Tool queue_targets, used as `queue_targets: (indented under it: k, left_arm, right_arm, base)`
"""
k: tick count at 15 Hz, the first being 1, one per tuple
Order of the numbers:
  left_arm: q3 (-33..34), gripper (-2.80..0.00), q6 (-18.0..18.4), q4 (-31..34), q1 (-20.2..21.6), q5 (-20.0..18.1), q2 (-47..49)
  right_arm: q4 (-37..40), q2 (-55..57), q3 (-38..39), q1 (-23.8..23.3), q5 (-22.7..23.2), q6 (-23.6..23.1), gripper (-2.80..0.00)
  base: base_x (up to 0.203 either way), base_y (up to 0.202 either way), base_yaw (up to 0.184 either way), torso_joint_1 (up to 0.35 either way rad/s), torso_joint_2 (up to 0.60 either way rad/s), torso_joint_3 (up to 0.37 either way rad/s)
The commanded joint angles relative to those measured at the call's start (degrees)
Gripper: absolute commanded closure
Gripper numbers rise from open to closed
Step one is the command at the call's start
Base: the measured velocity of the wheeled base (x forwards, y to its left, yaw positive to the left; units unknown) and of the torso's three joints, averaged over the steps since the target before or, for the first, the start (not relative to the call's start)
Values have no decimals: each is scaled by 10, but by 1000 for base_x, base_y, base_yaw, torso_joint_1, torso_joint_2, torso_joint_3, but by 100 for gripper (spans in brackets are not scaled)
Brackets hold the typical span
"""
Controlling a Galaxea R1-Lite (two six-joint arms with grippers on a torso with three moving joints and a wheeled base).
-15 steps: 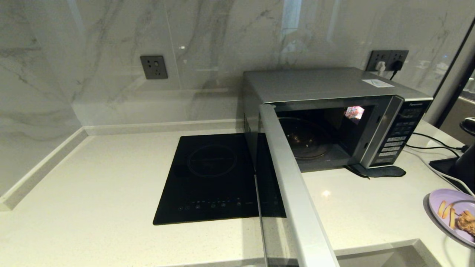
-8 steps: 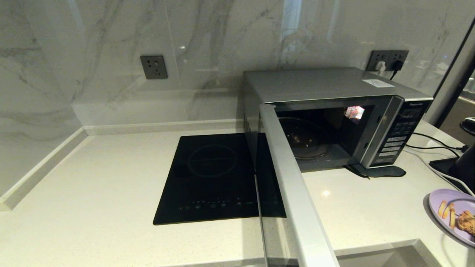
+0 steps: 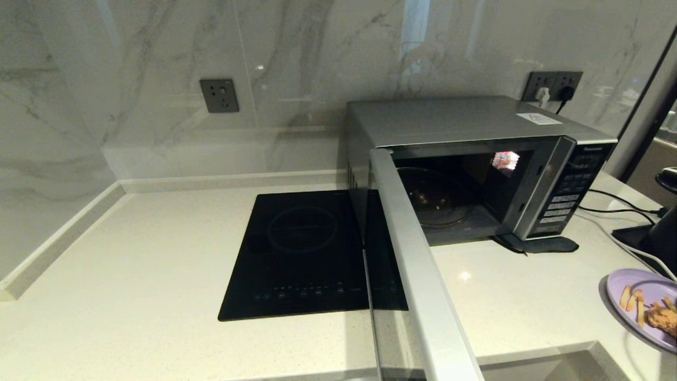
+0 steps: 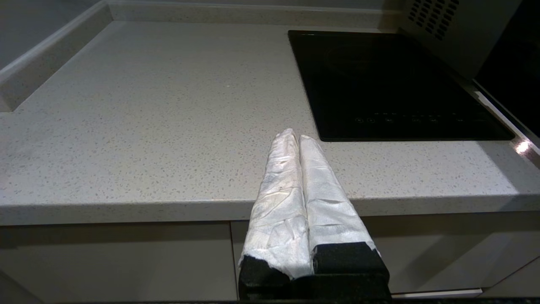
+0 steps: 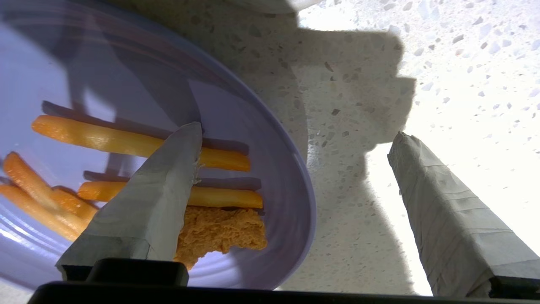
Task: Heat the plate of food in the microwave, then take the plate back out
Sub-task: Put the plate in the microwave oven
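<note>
The right gripper (image 5: 295,139) hangs spread wide over the rim of the plate (image 5: 291,236), one wrapped finger (image 5: 156,198) above the fries (image 5: 126,143) and chicken (image 5: 219,230), the other (image 5: 447,219) out over the bare table (image 5: 358,105); nothing is held yet. From the head view neither arm shows, and the plate (image 3: 619,288) sits to the right of the microwave (image 3: 455,121) and nearer the robot, at the edge of that view. The microwave's door (image 3: 418,264) stands swung open toward the robot, its glass turntable (image 3: 433,198) empty. Left of the microwave lies the black hob (image 3: 307,254). Further left and nearer the robot, off the table's front edge, the left gripper (image 4: 294,135) is parked with its fingers pressed together, gripping nothing.

The likely hazards: a pinch on a thin, sloped rim could slip and tip the plate, spilling the food; the inner finger, hovering right above the fries, could press into them as it comes down. The open door juts out between hob and plate, so a low or wide carry could clip it. Cables (image 3: 613,203) trail across the table to the right of the microwave, behind the plate, and could snag.

Readable writing: "Panasonic" on the top of the microwave's button panel (image 3: 568,198). The small white sticker (image 3: 538,118) on the microwave's top is too small to read.
</note>
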Motion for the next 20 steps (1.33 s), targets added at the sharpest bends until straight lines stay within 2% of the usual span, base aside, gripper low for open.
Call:
queue_targets:
  k: [1, 3, 4, 20]
  left_arm:
    - [0, 0, 0, 0, 0, 0, 1]
    - [0, 0, 0, 0, 0, 0, 1]
    - [0, 0, 0, 0, 0, 0, 1]
    - [0, 0, 0, 0, 0, 0, 1]
  right_arm:
    - [3, 1, 1, 0, 0, 2, -280]
    - [3, 1, 0, 0, 0, 2, -280]
    - [3, 0, 1, 0, 0, -4, 0]
    - [5, -13, 17, -1, 4, -10, 0]
  base:
    - [0, 0, 0, 0, 0, 0]
    - [0, 0, 0, 0, 0, 0]
    - [0, 0, 0, 0, 0, 0]
    - [0, 0, 0, 0, 0, 0]
